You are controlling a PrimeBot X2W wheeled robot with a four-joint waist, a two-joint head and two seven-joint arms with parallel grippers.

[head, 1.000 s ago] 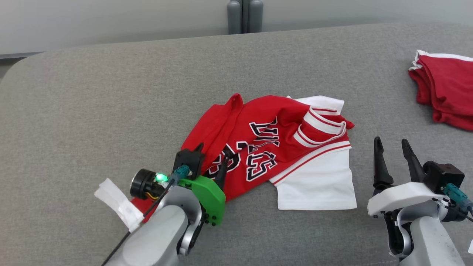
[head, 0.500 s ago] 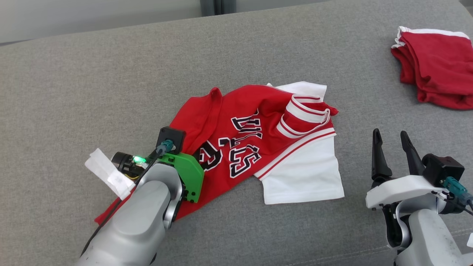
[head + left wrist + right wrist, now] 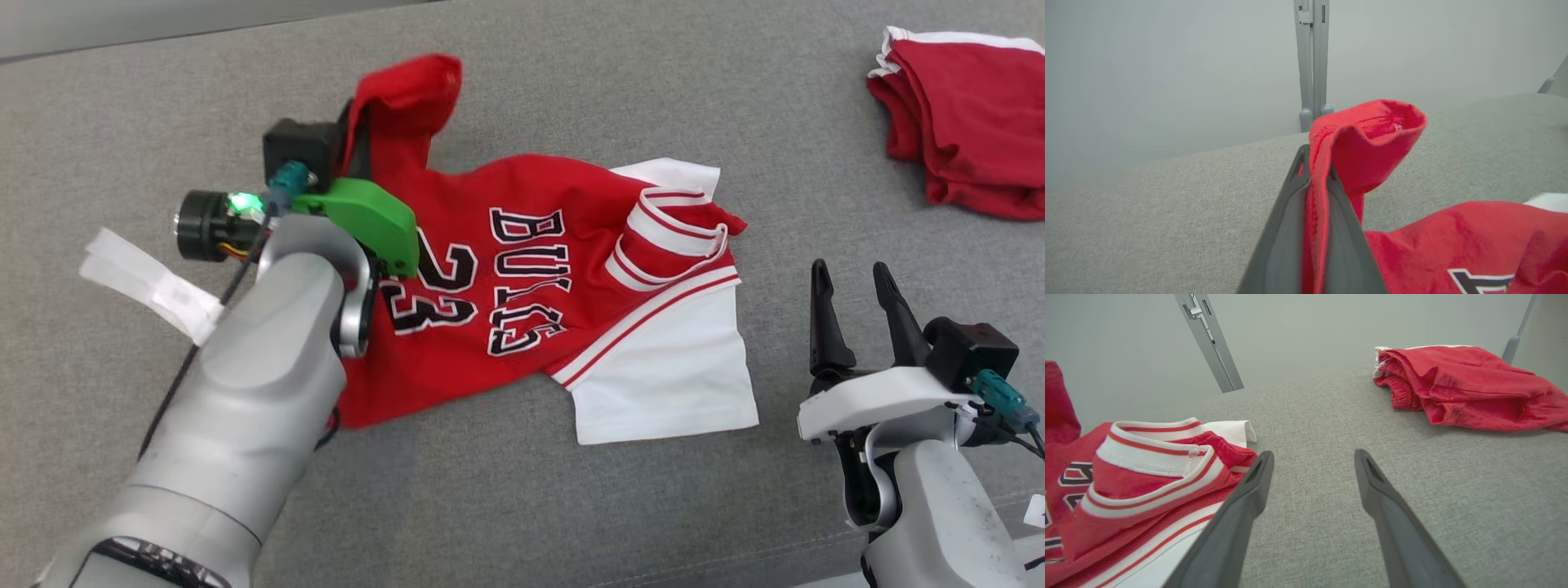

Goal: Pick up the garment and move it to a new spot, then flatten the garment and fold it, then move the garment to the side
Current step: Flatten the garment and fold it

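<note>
A red jersey (image 3: 522,278) with dark lettering, a striped collar and white sleeves lies crumpled on the grey cushion (image 3: 571,90). My left gripper (image 3: 363,135) is shut on a red edge of it, lifted off the surface at the upper left. In the left wrist view that fabric (image 3: 1367,139) is pinched between the fingers (image 3: 1290,220) and flops over their tips. My right gripper (image 3: 849,282) stands open to the right of the jersey's white sleeve (image 3: 669,376), touching nothing. The striped collar (image 3: 1155,465) lies just left of the right gripper (image 3: 1310,457).
A second red garment (image 3: 963,122) with white trim sits bunched at the far right of the cushion, also visible as the red garment (image 3: 1461,388) in the right wrist view. A grey post (image 3: 1312,61) stands behind the cushion against a pale wall.
My left gripper has closed on the jersey's lower-left edge and raised it up and away, stretching the red body out. The head camera shifted. The right gripper stays open in place.
</note>
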